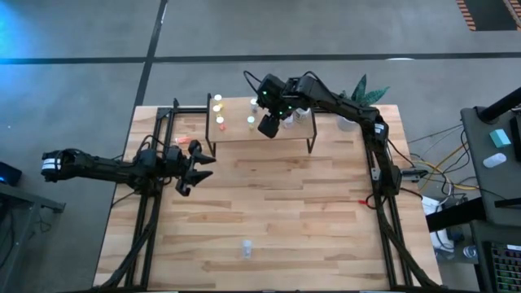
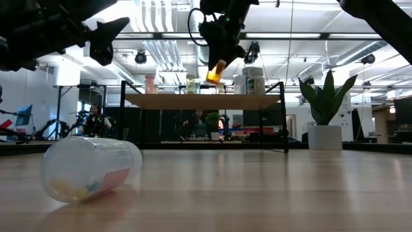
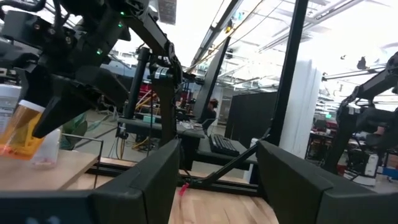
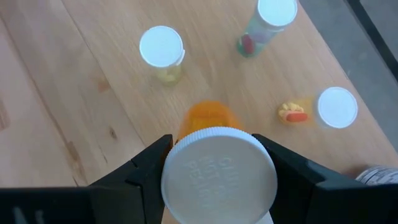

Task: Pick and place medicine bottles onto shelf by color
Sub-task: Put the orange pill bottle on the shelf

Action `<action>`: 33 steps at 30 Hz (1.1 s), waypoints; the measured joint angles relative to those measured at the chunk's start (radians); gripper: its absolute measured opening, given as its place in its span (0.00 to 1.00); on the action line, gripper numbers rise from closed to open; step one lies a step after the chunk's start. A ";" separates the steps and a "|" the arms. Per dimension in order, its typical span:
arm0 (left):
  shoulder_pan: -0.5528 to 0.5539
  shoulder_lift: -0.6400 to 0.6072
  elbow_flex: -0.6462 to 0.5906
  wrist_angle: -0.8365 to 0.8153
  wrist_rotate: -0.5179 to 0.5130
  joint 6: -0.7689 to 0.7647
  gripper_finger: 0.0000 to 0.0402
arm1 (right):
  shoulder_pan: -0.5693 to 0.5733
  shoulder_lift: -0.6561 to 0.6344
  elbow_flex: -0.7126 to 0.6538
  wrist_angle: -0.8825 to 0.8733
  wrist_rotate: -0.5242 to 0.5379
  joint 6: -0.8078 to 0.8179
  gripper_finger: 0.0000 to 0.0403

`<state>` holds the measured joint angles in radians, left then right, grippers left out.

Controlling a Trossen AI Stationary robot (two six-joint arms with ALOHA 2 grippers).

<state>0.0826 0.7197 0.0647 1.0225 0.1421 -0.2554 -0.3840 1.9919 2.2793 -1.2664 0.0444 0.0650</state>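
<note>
Fingers of your right gripper [image 4: 214,163] pinch an orange bottle [image 2: 216,71] just below its white cap, hanging just above the shelf [image 1: 244,134] among bottles already standing there. Placing step. Next, lower it upright onto bare board, clear of neighbours, then release. Left gripper [image 1: 198,167] waits with fingers spread, empty. One clear bottle [image 2: 90,167] lies on the bench.

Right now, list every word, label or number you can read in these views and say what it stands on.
None can be read for certain.
White cap of the orange bottle in the right gripper: raised lettering, too blurred to read.
Big bottles on the shelf: labels too small to read.
</note>
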 joint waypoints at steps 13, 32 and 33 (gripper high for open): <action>0.000 0.000 -0.002 -0.005 -0.019 0.000 0.50 | 0.000 0.000 -0.007 0.001 0.000 0.003 0.49; 0.000 0.007 -0.002 -0.010 -0.020 0.000 0.50 | 0.018 0.032 -0.031 0.015 0.001 -0.051 0.49; 0.000 0.008 -0.002 -0.010 -0.020 0.000 0.50 | 0.018 0.034 -0.033 0.013 0.001 -0.051 0.49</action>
<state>0.0830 0.7275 0.0628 1.0128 0.1223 -0.2553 -0.3664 2.0258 2.2467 -1.2538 0.0454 0.0143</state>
